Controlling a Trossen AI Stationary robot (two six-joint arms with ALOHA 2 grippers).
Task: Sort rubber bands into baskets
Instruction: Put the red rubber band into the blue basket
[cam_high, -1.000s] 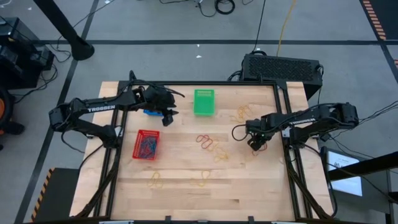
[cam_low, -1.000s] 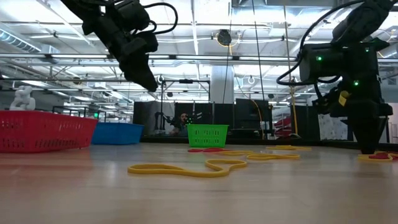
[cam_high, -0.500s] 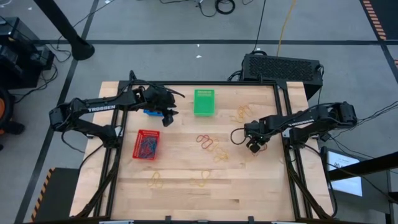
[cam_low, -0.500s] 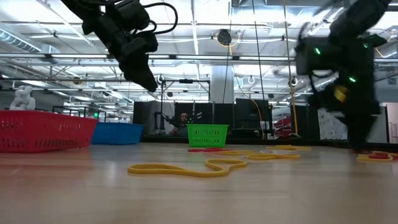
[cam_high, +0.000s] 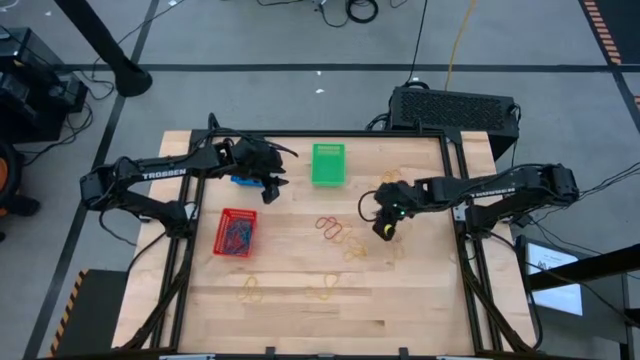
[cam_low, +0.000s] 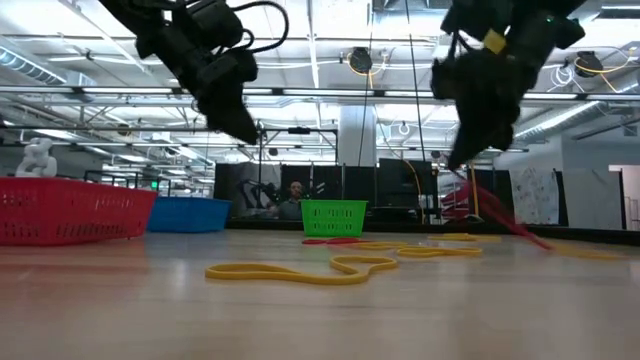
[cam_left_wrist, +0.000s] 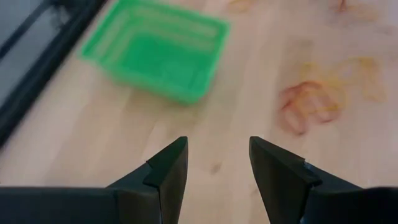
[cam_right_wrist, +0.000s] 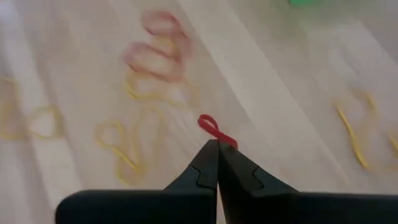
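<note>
Right claw (cam_right_wrist: 217, 144): pinching shut on red rubber band (cam_right_wrist: 214, 129); I am carrying it; red basket (cam_high: 236, 232) lying well leftward, beyond the table's centre.

Three baskets (cam_high: 327, 163) are placed on the desk's (cam_high: 290, 300) left and middle; loose rubber bands (cam_high: 337, 233) are scattered centre, right and front.
</note>
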